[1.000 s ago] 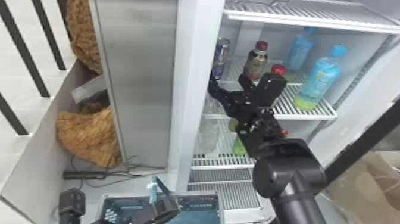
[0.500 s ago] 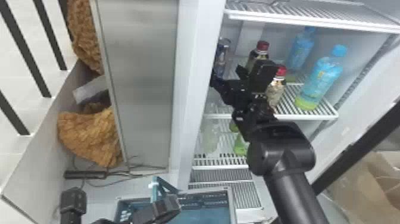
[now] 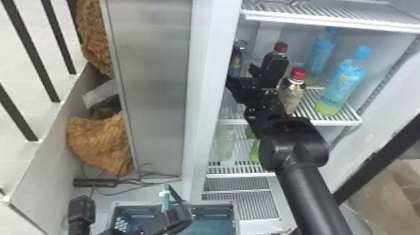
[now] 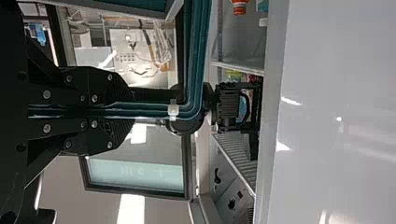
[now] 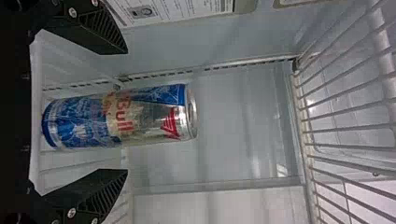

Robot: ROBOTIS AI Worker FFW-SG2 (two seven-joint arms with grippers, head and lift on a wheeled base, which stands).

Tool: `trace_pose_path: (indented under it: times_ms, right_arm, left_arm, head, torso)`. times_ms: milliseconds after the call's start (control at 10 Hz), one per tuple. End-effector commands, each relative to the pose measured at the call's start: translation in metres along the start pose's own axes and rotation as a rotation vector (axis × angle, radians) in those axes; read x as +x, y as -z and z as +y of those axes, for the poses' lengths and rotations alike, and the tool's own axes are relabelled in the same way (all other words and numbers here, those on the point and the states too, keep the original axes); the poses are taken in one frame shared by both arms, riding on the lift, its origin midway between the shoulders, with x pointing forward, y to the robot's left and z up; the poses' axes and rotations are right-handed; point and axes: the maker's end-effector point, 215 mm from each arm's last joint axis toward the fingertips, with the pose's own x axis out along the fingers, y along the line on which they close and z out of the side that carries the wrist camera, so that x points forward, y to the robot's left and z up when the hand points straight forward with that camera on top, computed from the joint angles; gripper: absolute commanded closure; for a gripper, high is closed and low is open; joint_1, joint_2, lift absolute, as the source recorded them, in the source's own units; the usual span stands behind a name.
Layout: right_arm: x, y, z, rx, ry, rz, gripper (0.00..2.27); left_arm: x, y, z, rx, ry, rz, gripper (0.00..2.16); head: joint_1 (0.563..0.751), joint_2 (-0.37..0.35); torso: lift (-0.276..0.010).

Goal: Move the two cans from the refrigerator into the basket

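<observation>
Lately carried farther into the white refrigerator (image 3: 203,93), leaving in fuller sight the brown bottle with the red cap (image 3: 292,90): the black right gripper (image 5: 126,112). Now with fingers spread wide on either side of the upright blue-and-silver can with red lettering (image 5: 114,116), apparently touching neither side of it. For the task, probably close to ready for grasping, after perhaps a little more advance and centring; then to be drawn out clear of the shelf edge and nearby bottles. Down by the blue-grey plastic basket (image 3: 215,226), with black fingers closed on its teal handle (image 4: 196,56): the left gripper (image 4: 116,110).

In the head view, partly hidden behind the refrigerator's frame and the right gripper: the can. Hard to judge: its depth relative to the fingertips, and any second can behind. Cut off at the bottom edge and partly covered by the left gripper: the basket, with contents impossible to confirm.
</observation>
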Motion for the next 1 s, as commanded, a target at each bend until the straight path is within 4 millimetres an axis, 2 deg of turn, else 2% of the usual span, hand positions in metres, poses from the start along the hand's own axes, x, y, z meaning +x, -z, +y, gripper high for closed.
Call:
trace_pose_path:
  times_ms: [0,400,700,800,900]
  right_arm:
    - [0.008,-0.001,0.002,-0.013,-0.001,0.006,0.14]
    - [0.028,0.002,0.001,-0.033,0.007,0.033,0.14]
    - [0.033,0.003,-0.002,-0.040,0.014,0.040,0.20]
    - [0.035,0.005,-0.003,-0.043,0.017,0.047,0.47]
    - [0.038,0.003,0.000,-0.052,0.011,0.049,0.86]
  left_arm:
    - [0.000,0.000,0.000,0.000,0.001,-0.001,1.19]
    - [0.002,-0.001,-0.001,0.004,0.000,0.002,1.19]
    - [0.001,-0.002,-0.001,0.005,0.000,0.000,1.19]
    - [0.001,-0.002,-0.001,0.005,0.000,0.000,1.19]
    - [0.001,-0.003,-0.001,0.006,0.000,-0.002,1.19]
  head:
    - [0.695,-0.159]
    - [0.695,-0.152]
    - [0.695,-0.149]
    - [0.695,-0.149]
    - [0.695,-0.150]
  torso:
    - [-0.031]
    - [-0.031]
    - [-0.031]
    - [-0.031]
    - [-0.031]
